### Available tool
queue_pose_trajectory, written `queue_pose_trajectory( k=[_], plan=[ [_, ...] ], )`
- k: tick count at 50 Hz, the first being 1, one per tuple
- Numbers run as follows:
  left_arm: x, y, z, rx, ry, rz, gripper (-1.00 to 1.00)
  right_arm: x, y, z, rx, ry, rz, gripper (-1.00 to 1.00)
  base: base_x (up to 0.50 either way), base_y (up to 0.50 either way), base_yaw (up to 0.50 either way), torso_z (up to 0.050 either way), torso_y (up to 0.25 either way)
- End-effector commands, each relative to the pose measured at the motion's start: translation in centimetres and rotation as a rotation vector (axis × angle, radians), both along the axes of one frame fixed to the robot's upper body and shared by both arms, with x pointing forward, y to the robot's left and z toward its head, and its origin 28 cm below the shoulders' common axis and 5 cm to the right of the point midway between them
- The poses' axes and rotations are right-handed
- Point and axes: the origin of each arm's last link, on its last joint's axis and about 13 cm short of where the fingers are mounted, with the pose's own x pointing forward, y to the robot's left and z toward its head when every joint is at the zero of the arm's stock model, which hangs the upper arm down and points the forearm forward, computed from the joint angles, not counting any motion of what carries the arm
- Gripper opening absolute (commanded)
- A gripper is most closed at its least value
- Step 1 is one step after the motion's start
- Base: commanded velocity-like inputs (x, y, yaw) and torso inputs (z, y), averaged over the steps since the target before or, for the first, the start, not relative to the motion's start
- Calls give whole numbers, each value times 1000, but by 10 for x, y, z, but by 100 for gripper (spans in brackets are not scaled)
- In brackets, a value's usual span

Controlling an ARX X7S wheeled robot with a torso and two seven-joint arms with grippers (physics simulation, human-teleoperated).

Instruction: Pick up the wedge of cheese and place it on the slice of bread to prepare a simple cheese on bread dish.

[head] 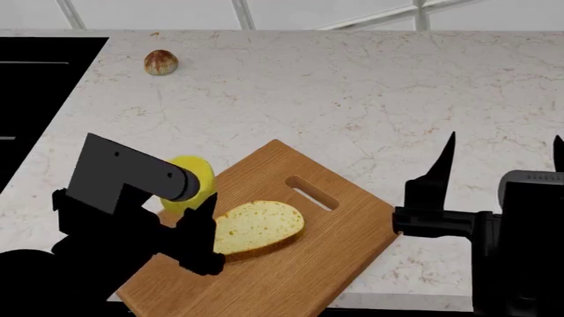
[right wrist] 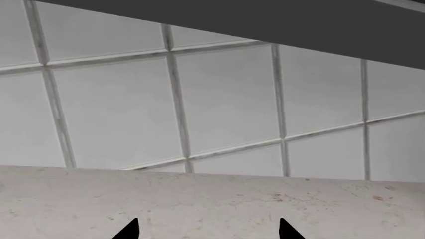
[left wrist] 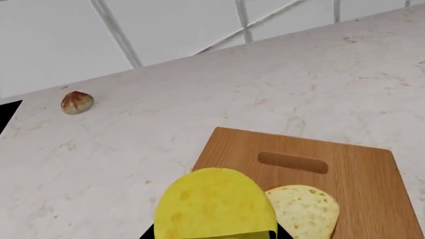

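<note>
Left claw (head: pixel 201 221): pinching wedge of cheese (left wrist: pixel 214 204), just beside slice of bread (head: pixel 257 226)
Right claw (right wrist: pixel 207 230): spread, well apart from bread

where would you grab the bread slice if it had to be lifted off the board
Grip the bread across its narrow width, on the crust edges, coming straight down from above. It lies flat on the board, so only the thin crust sides offer opposing faces. The left claw, shut on the cheese, crowds its near end, so the open right claw has the clearer approach.
</note>
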Motion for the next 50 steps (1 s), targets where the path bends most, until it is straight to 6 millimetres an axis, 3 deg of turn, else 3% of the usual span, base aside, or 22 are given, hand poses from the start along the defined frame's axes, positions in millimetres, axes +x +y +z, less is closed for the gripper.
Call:
queue_pose_trajectory(
  k=[1,21,32,50],
  plan=[
    [7,-15,5,-1,3,-62,-100,-1,-1,1,-2,0,-6,100,0,0,0,0,0],
    [24,-27,-7,-21,72,-122,-100,0,0,1,-8,7,-10,100,0,0,0,0,0],
    [20,-37,-12,-23,101,-171,-100,0,1,-1,-16,10,-9,100,0,0,0,0,0],
    [33,-40,-21,-15,136,-164,-100,-2,-2,-2,-3,6,-17,100,0,0,0,0,0]
  ],
)
